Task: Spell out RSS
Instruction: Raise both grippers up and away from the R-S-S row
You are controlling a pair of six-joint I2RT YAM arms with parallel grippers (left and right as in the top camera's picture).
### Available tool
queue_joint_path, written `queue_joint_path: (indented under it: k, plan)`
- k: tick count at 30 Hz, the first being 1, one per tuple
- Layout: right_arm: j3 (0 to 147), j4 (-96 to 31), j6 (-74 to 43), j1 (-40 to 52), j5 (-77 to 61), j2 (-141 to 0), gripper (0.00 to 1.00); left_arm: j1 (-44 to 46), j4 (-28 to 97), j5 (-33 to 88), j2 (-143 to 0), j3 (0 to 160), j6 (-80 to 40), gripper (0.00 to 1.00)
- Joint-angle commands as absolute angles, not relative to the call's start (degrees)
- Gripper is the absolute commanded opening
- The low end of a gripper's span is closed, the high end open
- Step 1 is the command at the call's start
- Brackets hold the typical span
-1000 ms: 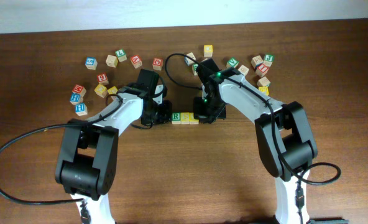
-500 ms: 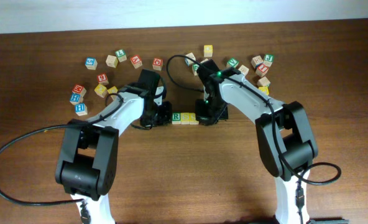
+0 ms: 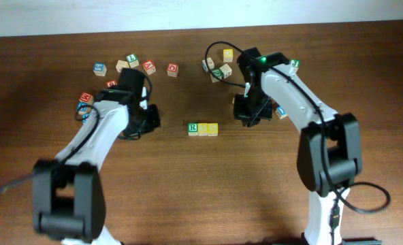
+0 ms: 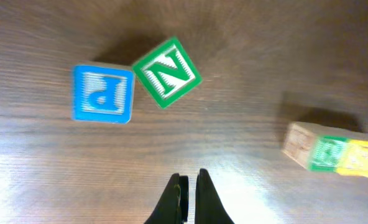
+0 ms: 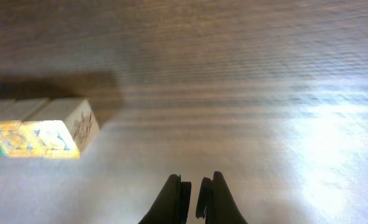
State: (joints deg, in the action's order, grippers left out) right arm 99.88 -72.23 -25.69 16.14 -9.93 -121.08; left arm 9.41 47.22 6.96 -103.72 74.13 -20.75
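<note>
Three letter cubes stand side by side in a row at mid-table: the green-bordered R cube [image 3: 193, 128], then two yellow-faced cubes [image 3: 203, 128] [image 3: 213, 128]. The left wrist view shows the row at its right edge, the R face [image 4: 327, 154] next to a yellow face [image 4: 362, 157]. The right wrist view shows the yellow cubes [image 5: 42, 138] at its left. My left gripper [image 3: 144, 120] [image 4: 189, 179] is shut and empty, well left of the row. My right gripper [image 3: 246, 113] [image 5: 195, 182] is shut and empty, to the right of the row.
A blue P cube [image 4: 102, 93] and a green N cube [image 4: 167, 73] lie touching ahead of my left gripper. Loose letter cubes are scattered at the back left [image 3: 131, 62] and back right [image 3: 222, 70]. One red cube [image 3: 172, 69] sits alone behind the row.
Both grippers have drawn back from the row, the left one to the left and the right one up to the right. The three cubes stay in place.
</note>
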Motion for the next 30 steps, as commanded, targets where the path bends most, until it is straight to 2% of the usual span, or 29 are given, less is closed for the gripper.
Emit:
queue_joint_path:
  k: [1, 3, 4, 7, 10, 14, 16, 17, 18, 21, 22, 23, 25, 26, 27, 30]
  plan:
    - [101.32, -75.24, -25.54, 15.73, -5.74, -111.70, 0.04, 8.34, 50.41, 4.80, -95.66, 74.04, -21.15, 0.03]
    - [101.32, -77.49, -26.98, 15.77, -1.72, -108.12, 0.05, 8.34, 52.77, 3.97, -93.45, 74.04, -21.15, 0.16]
    - [101.32, -77.60, -27.09, 15.77, -1.39, -107.44, 0.06, 8.34, 53.39, 3.99, -93.19, 74.04, -21.17, 0.19]
    - [101.32, -76.86, -27.11, 15.77, -1.43, -106.85, 0.22, 8.34, 54.63, 3.99, -93.25, 74.02, -21.17, 0.42]
    - [100.92, -73.95, -27.03, 15.86, -2.13, -107.72, 0.23, 8.34, 54.54, 3.97, -93.32, 74.02, -23.22, 0.46]
    - [100.90, -68.66, -26.13, 16.62, -5.52, -109.30, 0.18, 8.34, 54.24, 1.72, -93.32, 74.02, -25.85, 0.57]
    - [100.90, -66.41, -24.67, 17.10, -6.79, -109.89, 0.18, 8.34, 54.11, 1.17, -93.32, 74.02, -26.11, 0.73]
    - [100.88, -65.28, -23.77, 17.56, -7.05, -110.13, 0.18, 8.34, 54.08, 0.93, -93.32, 74.02, -26.11, 0.91]
    - [100.88, -64.51, -23.70, 17.93, -6.85, -110.34, 0.18, 8.34, 54.08, 0.08, -93.32, 74.02, -26.13, 0.99]
    - [100.88, -62.06, -22.70, 19.33, -6.85, -110.65, 0.21, 8.34, 54.11, -0.93, -93.32, 74.02, -26.11, 0.99]
    - [100.88, -61.43, -22.72, 19.70, -6.85, -110.74, 0.26, 8.34, 54.11, -0.95, -93.32, 74.02, -26.11, 0.99]
    - [100.88, -61.21, -22.70, 19.88, -6.81, -110.74, 0.34, 8.34, 54.11, -0.95, -93.32, 74.02, -26.11, 0.99]
    - [100.90, -61.28, -22.72, 19.86, -6.81, -110.74, 0.41, 8.34, 54.08, -1.02, -93.32, 74.02, -26.11, 0.99]
    - [100.90, -61.30, -22.72, 19.81, -6.81, -110.72, 0.50, 8.34, 54.08, -1.37, -93.32, 74.02, -26.11, 0.99]
    - [100.95, -61.67, -22.74, 19.75, -6.81, -110.56, 0.68, 8.34, 54.08, -1.61, -93.32, 74.02, -26.09, 0.99]
    - [100.95, -64.90, -22.96, 18.94, -6.81, -108.44, 0.98, 8.34, 54.13, -1.93, -93.32, 74.02, -26.09, 0.99]
